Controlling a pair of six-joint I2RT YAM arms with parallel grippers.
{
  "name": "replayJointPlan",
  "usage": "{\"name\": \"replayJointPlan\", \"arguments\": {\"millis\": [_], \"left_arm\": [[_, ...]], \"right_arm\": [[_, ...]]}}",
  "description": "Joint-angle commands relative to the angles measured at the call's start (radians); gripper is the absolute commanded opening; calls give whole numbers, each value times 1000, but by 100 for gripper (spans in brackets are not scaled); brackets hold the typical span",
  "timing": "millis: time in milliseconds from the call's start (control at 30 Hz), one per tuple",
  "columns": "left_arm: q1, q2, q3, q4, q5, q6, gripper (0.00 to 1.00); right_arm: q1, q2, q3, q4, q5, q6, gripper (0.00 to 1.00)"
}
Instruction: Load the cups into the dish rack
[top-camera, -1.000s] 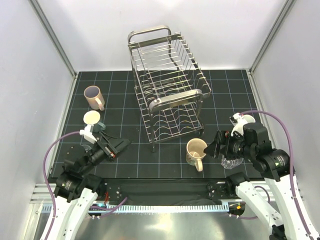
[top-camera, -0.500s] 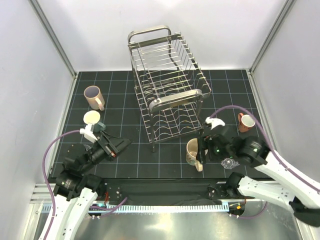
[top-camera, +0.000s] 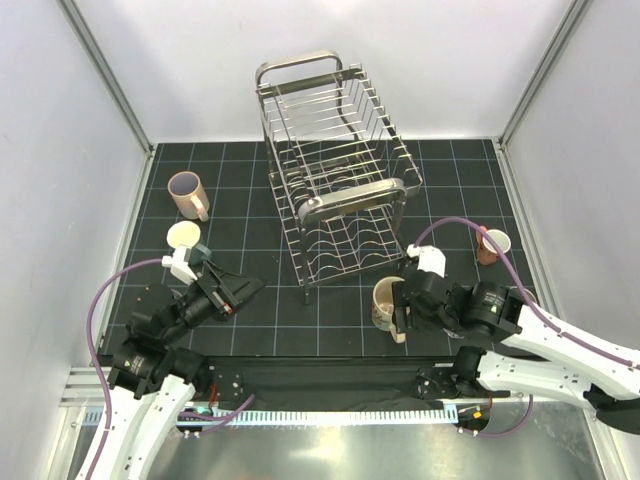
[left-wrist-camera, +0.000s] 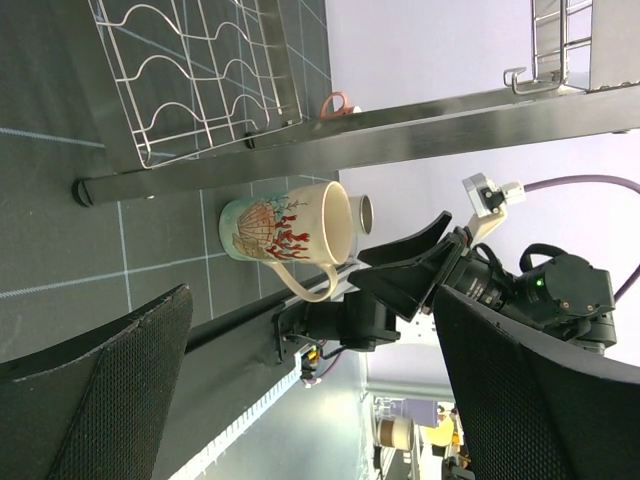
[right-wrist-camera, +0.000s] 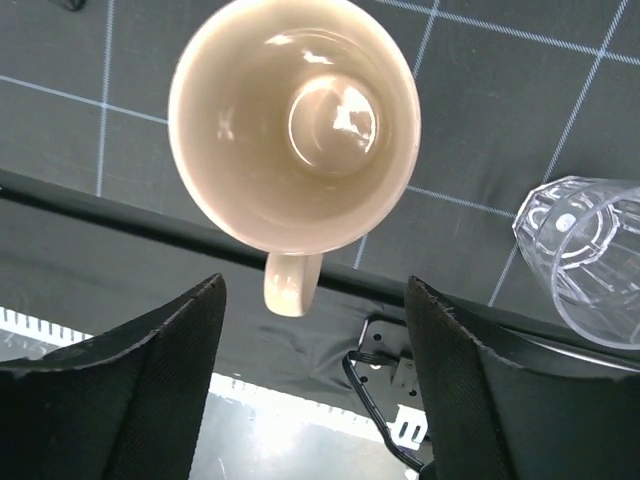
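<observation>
Right hand (right-wrist-camera: 315, 290): jaws spread about mug-wide, gripping nothing. The cream mug (right-wrist-camera: 295, 125) stands upright on the counter (top-camera: 250, 200) straight ahead of it, mouth up, handle pointing back into the gap between the fingers (right-wrist-camera: 150, 380). Can't tell whether the pads touch it. A clear glass tumbler (right-wrist-camera: 590, 255) sits just outside one finger, apart from the mug.

The dish rack (top-camera: 335, 170) is beyond the mug from the right hand, its near foot close to the mug. No cups visible in either tier.

Left hand (top-camera: 240, 290): fully wide, holding nothing, off the counter. It points across at the same cream mug, well apart from it, with the rack's lower tier off to one side.

Other cups: a red-brown mug (top-camera: 490, 245) is behind the right hand toward the counter's far right edge. A cream cup (top-camera: 183, 237) is just behind the left hand, and a pink mug (top-camera: 188, 193) is further back.
</observation>
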Motion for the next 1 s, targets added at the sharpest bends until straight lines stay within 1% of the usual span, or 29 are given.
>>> {"name": "replayJointPlan", "arguments": {"millis": [0,133,267,300,333,367,400,467,633,667,867,933,967], "left_arm": [[5,14,4,23,35,20,100],[5,15,-4,28,35,11,100],[5,0,-10,20,35,3,99],[5,-2,-10,17,36,3,99],[3,-3,-10,17,35,0,99],[5,-5,-10,14,35,-3,99],[5,-5,-8,14,39,-5,99],[5,-5,-5,14,42,-8,99],[5,-11,-5,15,50,-9,98],[5,-12,-8,17,52,-12,98],[5,-29,-25,18,53,-28,98],[5,-32,-27,17,55,-29,98],[5,-32,-27,15,56,-29,97]], "right_arm": [[15,5,70,57,40,9,72],[28,71,144,100,48,-28,71],[35,153,167,181,28,-39,68],[36,164,155,200,27,-36,68],[41,170,147,217,27,-22,64],[41,181,136,243,36,-15,63],[42,183,110,257,40,-8,60],[48,180,76,298,56,12,59],[52,180,-13,366,82,22,51],[52,184,-19,379,86,24,51],[52,258,-46,393,126,35,48],[53,275,-57,401,137,44,43],[52,290,-60,404,140,47,43]]}}
